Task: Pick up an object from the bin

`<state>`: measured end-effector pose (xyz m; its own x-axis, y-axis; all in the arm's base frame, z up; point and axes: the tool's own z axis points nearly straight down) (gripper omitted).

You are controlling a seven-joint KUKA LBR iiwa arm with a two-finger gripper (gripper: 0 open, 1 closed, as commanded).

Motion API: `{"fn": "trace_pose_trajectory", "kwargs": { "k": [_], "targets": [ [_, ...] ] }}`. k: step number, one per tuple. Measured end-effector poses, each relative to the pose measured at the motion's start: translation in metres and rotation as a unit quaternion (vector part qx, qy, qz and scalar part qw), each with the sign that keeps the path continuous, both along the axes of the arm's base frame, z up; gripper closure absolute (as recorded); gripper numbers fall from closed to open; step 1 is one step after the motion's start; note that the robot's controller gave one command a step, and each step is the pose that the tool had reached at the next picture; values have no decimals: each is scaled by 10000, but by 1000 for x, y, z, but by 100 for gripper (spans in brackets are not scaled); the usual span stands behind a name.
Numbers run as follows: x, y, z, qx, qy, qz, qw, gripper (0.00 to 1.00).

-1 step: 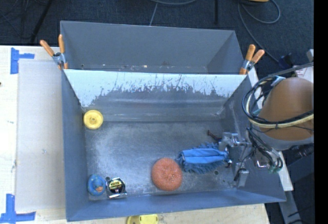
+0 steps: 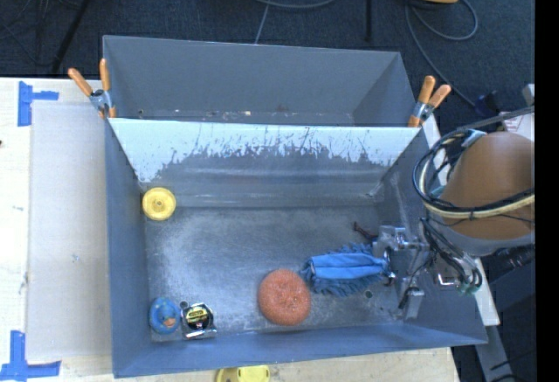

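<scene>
My gripper (image 2: 400, 268) stands low at the bin's right side, near the front. Its two metal fingers are spread apart, one toward the back (image 2: 392, 239) and one toward the front (image 2: 410, 298), so it is open. A crumpled blue cloth-like thing (image 2: 343, 272) lies just left of it, its right end reaching the gap between the fingers. Whether the fingers touch it I cannot tell. A round reddish-orange scrubby ball (image 2: 284, 296) rests against the blue thing's left end.
A yellow round disc (image 2: 159, 204) lies at the left side by the back slope. In the front left corner sit a small blue round thing (image 2: 163, 315) and a yellow-black tape measure (image 2: 198, 318). The arm's orange dome and cables hang over the right rim.
</scene>
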<state>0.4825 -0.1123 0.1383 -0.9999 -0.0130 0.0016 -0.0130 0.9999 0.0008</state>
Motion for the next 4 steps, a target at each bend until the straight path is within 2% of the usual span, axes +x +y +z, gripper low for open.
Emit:
{"fn": "trace_pose_trajectory", "kwargs": {
  "k": [1, 2, 3, 4],
  "targets": [
    [31, 6, -48, -7, -38, -51, 10000, 0],
    [29, 31, -64, -2, 2, -677, 9977, 100],
    [29, 31, -64, -3, 2, -672, 9977, 100],
    [11, 33, 63, -3, -6, -647, 9979, 100]
  ]
}}
